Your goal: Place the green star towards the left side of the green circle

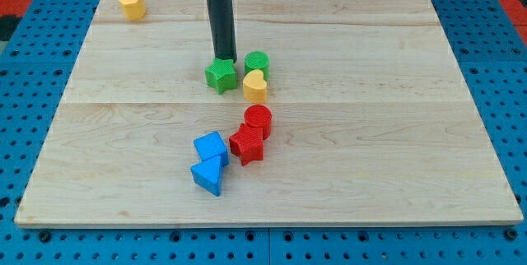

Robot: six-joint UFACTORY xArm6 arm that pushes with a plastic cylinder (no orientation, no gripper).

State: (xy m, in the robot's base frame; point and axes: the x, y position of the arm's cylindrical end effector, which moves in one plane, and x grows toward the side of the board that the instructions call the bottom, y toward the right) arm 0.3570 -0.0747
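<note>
tip touches green star, left of green circle.

Pale, smooth matt wood with visible grain for the board; around that board, blue perforated panel; on it, matt plastic-looking green star.

Single raised view, angled down from the near edge, whole wooden board framed

green star left of green circle
</note>
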